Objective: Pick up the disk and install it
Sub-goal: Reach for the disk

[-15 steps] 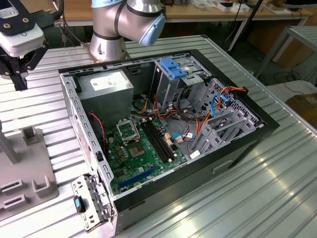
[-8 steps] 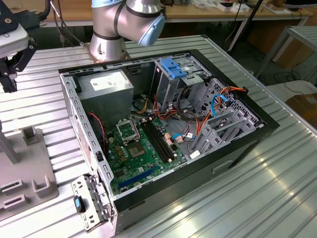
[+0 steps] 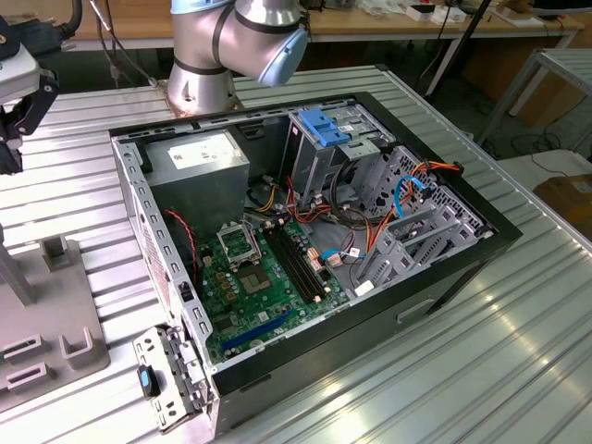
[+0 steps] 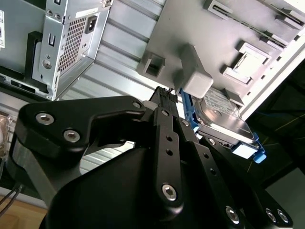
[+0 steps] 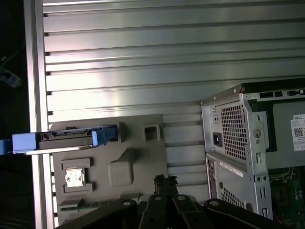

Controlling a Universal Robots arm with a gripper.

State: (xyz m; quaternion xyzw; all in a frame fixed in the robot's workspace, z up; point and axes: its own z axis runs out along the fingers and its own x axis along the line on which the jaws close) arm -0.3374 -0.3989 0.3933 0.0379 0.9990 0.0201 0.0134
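The disk (image 5: 66,139), a dark grey drive in bright blue rails, stands on its edge in a slot of the grey fixture plate (image 5: 138,157) beside the computer case. It also appears in the second wrist view (image 4: 224,125), past a grey block of the plate. My gripper (image 5: 164,180) hovers over the plate, apart from the disk, its black fingers (image 4: 165,102) together with nothing between them. In the exterior view my gripper (image 3: 17,139) hangs at the far left above the plate (image 3: 46,314).
The open computer case (image 3: 305,240) lies on the ribbed metal table (image 3: 499,351), with a grey drive cage and a blue latch piece (image 3: 326,126) at its far end. The arm's base (image 3: 199,88) stands behind the case. The power supply (image 3: 199,162) fills one corner.
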